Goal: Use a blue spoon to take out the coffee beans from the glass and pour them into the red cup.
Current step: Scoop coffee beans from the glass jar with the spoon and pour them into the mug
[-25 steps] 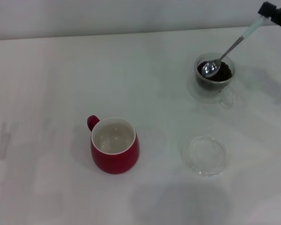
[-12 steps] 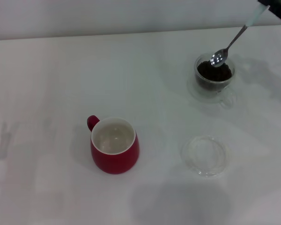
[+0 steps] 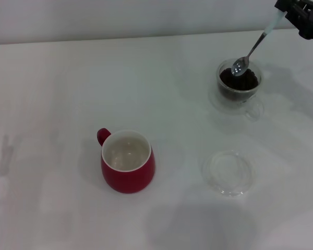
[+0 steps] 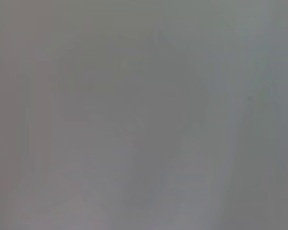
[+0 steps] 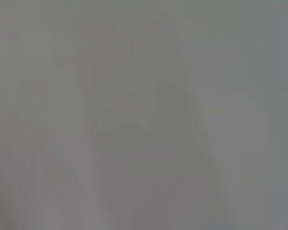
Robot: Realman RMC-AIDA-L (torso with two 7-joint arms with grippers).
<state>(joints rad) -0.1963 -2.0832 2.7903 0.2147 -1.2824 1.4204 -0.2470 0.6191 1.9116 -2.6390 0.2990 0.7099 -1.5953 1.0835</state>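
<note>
My right gripper (image 3: 287, 7), at the table's far right corner, pinches the pale handle of the spoon (image 3: 254, 47), its silver bowl slanting down to my left over the far rim of the glass (image 3: 239, 83). Beans (image 3: 240, 80) fill the glass beneath. The red cup (image 3: 127, 162) stands well off, nearer me and leftward, with a clear saucer (image 3: 228, 172) to its right.

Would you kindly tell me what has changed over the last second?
The right gripper, holding the blue spoon, drew up and back, lifting the bowl off the coffee beans to the far rim of the glass. Red cup and saucer stayed put.
</note>
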